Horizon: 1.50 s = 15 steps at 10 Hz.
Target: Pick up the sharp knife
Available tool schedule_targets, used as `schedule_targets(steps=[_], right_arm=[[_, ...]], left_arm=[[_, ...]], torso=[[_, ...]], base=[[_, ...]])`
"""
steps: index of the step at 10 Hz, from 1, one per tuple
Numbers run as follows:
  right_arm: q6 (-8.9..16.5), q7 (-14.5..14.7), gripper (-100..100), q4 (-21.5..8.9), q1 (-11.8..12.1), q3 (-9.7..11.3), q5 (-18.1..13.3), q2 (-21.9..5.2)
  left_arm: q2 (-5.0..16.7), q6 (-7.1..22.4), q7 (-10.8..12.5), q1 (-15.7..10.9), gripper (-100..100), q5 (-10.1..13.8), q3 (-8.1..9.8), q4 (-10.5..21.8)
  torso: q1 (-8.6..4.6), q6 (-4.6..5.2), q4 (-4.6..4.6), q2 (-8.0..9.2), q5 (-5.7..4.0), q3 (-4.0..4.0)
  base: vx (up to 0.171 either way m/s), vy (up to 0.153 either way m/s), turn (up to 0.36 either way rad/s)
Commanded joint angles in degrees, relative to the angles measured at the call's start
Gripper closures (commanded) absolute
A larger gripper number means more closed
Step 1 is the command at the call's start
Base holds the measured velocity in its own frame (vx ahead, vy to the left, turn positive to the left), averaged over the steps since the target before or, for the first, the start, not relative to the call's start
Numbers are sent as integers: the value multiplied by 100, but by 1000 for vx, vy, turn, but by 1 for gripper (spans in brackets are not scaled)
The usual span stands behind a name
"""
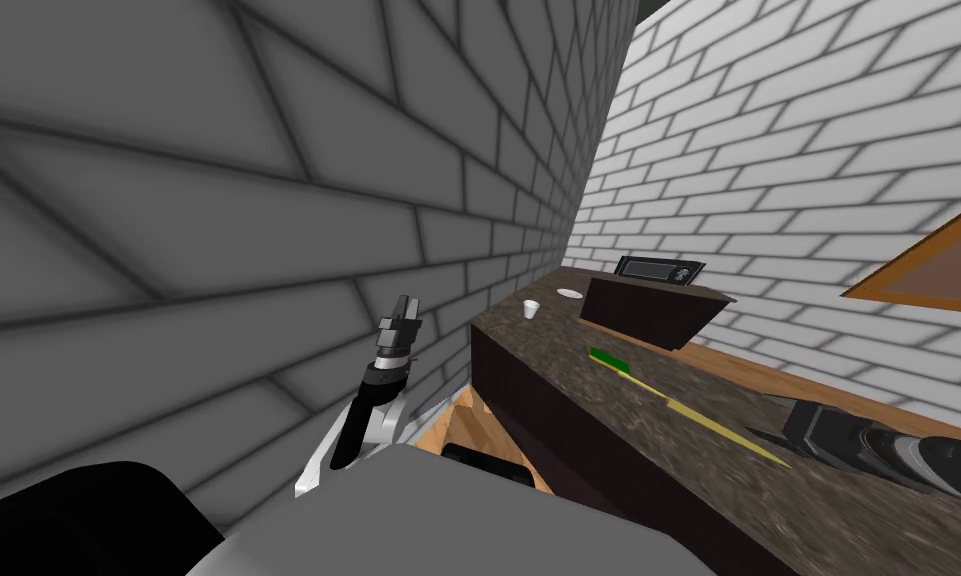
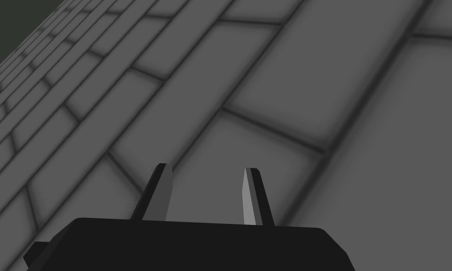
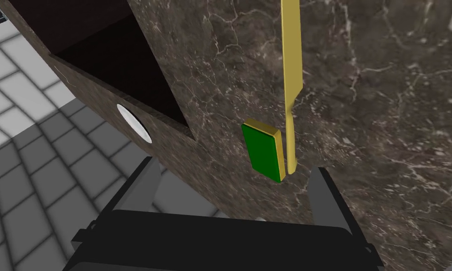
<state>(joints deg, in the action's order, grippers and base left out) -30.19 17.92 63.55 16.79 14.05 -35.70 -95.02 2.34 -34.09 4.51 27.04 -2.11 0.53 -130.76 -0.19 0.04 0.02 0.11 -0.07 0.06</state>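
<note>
Hovering over the dark stone counter (image 1: 828,520), right gripper (image 3: 232,168) spread wide, nothing in it. Near the box (image 1: 648,310), the knife (image 3: 290,70) lies flat mid-counter, yellow handle (image 3: 262,150) nearest the fingers. Left gripper (image 2: 206,167) sits parted by the wall. Risk (a real one): fingers scraping stone and shoving that thin knife toward the front edge.

Knife (image 1: 683,408) on counter (image 1: 568,345), beside sponge (image 1: 608,359)
</note>
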Motion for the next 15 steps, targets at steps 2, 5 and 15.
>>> schedule_targets(steps=[2,5,15], right_arm=[[-208,-172,-100,-22,302,165,91,-121],[-306,-304,-100,-41,512,368,103,-174],[-506,-624,-100,-113,1187,1032,75,-265]], left_arm=[[0,0,0,0,0,0,0,0],[0,0,0,1,0,0,0,0],[0,0,0,1,0,0,0,0]], torso=[[2,0,-1,-4,1,-2],[5,-2,-6,-23,2,-14],[18,6,-3,-13,5,-8]], base=[[20,-42,191],[43,-37,184],[32,-24,134]])
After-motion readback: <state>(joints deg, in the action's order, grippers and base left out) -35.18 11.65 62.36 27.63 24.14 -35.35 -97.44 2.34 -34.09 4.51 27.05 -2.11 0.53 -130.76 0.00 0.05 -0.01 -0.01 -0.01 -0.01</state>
